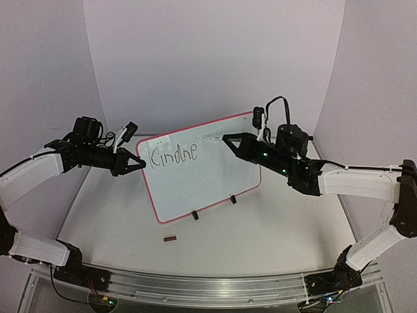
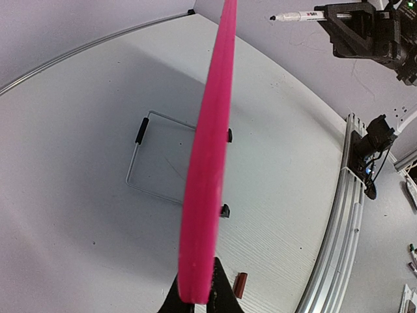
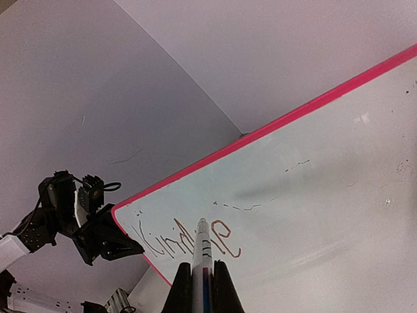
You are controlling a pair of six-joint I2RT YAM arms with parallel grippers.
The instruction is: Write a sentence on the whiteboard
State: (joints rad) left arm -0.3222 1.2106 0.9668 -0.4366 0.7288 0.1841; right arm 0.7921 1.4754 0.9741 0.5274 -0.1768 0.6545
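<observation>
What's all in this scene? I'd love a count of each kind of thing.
Robot grippers: 2 (left gripper, right gripper)
whiteboard: 1
marker: 1
small reddish block: 1
Total: 5

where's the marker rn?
Top view, right of centre: the marker sits in the right pincer, its tip by the upper whiteboard, just right of the lettering.

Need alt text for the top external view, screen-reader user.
The right gripper points a marker at a red-rimmed whiteboard reading "Kindne" so far. The left gripper clamps the board's left edge; it stands on a white table, a small dark object lying in front.
</observation>
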